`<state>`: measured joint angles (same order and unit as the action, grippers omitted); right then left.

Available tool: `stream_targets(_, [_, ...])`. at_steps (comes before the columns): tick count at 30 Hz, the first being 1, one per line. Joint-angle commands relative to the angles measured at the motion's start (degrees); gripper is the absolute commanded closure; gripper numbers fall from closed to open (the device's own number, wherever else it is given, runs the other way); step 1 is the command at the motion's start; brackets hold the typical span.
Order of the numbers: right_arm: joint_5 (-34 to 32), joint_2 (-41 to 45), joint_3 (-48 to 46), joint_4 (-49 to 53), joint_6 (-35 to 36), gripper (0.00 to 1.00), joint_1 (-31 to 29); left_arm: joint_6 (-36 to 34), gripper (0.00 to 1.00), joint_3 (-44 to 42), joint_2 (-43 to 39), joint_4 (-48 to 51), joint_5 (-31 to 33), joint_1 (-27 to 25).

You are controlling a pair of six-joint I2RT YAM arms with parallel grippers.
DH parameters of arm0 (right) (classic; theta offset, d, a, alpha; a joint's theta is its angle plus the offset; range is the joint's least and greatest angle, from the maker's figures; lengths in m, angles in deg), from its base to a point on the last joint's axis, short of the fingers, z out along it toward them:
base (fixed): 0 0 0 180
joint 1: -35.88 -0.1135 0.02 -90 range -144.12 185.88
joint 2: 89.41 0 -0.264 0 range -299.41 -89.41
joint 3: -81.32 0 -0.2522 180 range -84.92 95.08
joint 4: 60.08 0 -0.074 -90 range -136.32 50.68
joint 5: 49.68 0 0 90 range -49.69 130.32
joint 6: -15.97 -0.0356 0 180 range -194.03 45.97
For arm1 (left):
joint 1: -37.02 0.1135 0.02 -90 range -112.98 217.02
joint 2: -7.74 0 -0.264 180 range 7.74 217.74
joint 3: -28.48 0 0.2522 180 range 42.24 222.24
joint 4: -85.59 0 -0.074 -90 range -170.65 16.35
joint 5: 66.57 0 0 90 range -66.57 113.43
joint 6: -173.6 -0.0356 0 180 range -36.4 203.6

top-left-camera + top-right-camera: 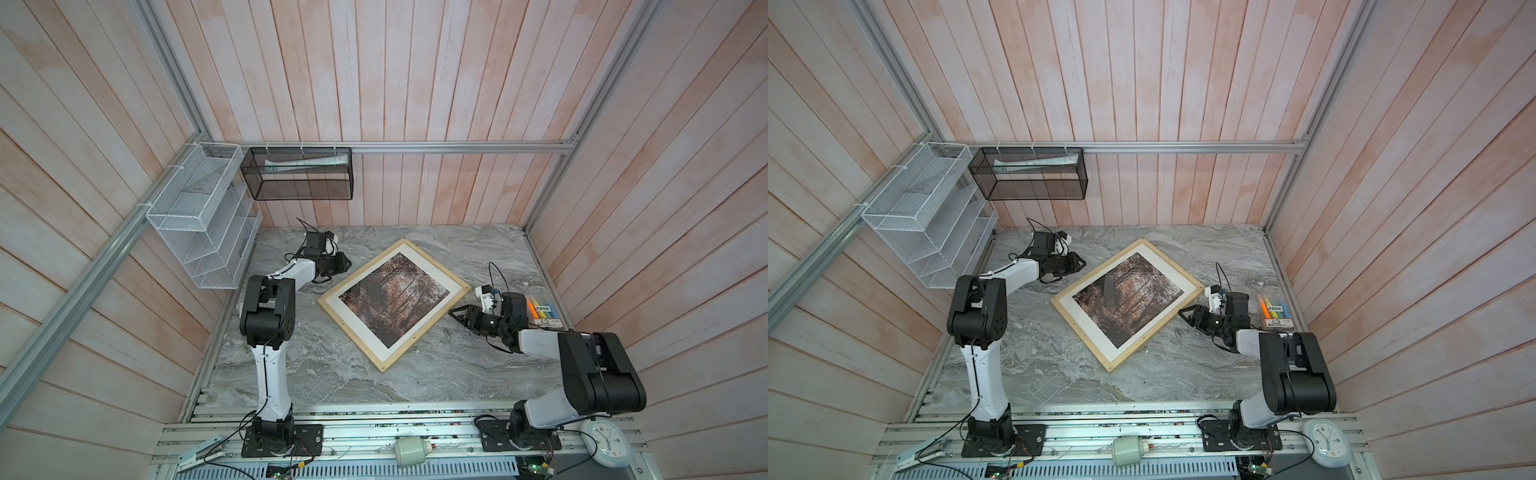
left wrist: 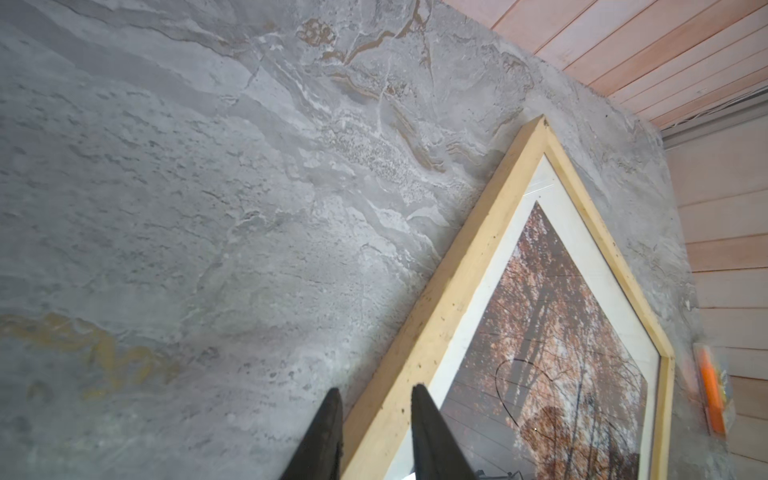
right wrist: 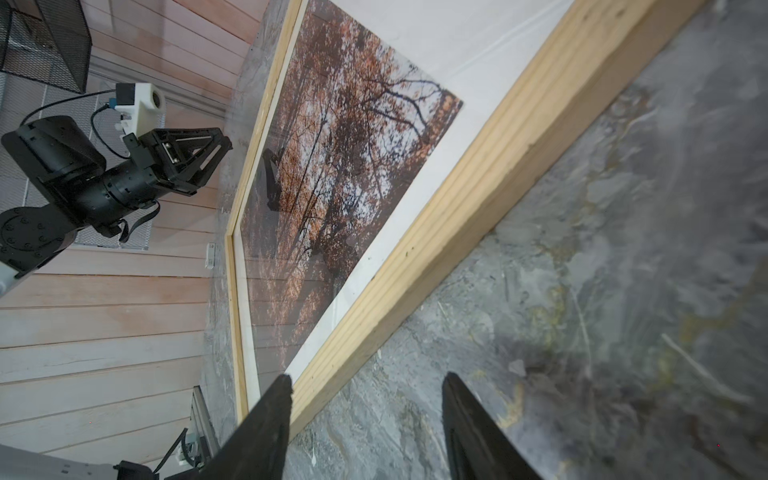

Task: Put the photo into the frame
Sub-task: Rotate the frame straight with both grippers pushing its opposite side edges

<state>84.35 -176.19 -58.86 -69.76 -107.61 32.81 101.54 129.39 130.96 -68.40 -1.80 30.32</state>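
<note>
Your left fingers (image 2: 324, 432) narrow, right fingers (image 3: 266, 415) wide, both empty beside the frame (image 1: 353, 332), photo (image 1: 395, 299) inside; markers (image 1: 542, 311) near your right.

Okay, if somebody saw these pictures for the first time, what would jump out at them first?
The large pale-wood rectangular picture frame, lying skewed mid-table on the grey marbled tabletop, with the brown-orange autumn forest photo inside a white border. Next, the left gripper and right gripper flanking it, fingers apart, holding nothing.
</note>
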Motion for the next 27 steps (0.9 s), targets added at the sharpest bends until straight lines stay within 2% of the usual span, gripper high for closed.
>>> stream_targets(1, [0.1,-1.1,-0.4,-4.5,-1.5,0.40,-2.0,-1.5,0.69,2.9,2.1,2.1,-1.1,1.1])
stream_targets(6, [-0.5,-5.3,-0.2,-8.1,-3.2,0.40,-2.8,-2.3,0.69,4.7,4.5,3.6,-3.2,1.6])
stream_targets(19, [0.1,-13.7,3.6,-12.7,-5.0,0.40,-4.0,-2.3,0.70,1.0,4.8,2.2,-6.5,1.7])
stream_targets(27, [0.2,-18.2,8.1,-12.2,-4.3,0.41,-3.9,0.8,0.71,-7.7,2.0,-3.8,-10.6,1.6])
